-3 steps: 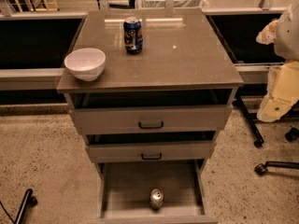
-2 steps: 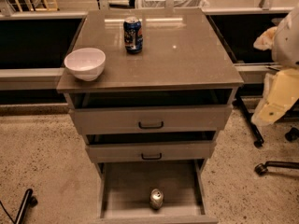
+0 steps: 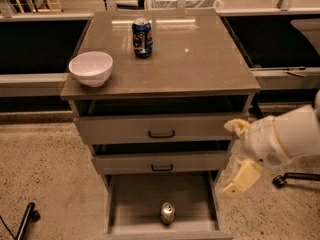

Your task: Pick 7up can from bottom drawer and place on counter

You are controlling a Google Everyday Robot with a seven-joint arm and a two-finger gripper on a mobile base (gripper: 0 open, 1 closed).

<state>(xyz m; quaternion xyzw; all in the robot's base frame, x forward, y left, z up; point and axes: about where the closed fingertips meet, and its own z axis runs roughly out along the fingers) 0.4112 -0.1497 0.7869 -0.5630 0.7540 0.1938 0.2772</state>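
Speckled flooring (image 3: 45, 159) is surrounding the grey cabinet (image 3: 115, 131), whose counter (image 3: 200, 64) we are treating as the placement surface. The bottom drawer (image 3: 135, 199) is standing pulled out at lower centre, leaving its contents reachable from above; the frame is cutting off its front. At right centre the gripper (image 3: 239, 153) is hovering beside the cabinet, jaws spread, holding nothing; its arm (image 3: 295, 134) is running out of frame. A white bowl (image 3: 91, 68) and a dark blue can (image 3: 142, 37) are occupying the counter's left half. The 7up can (image 3: 167, 213) is standing near the drawer's front, markings unreadable.
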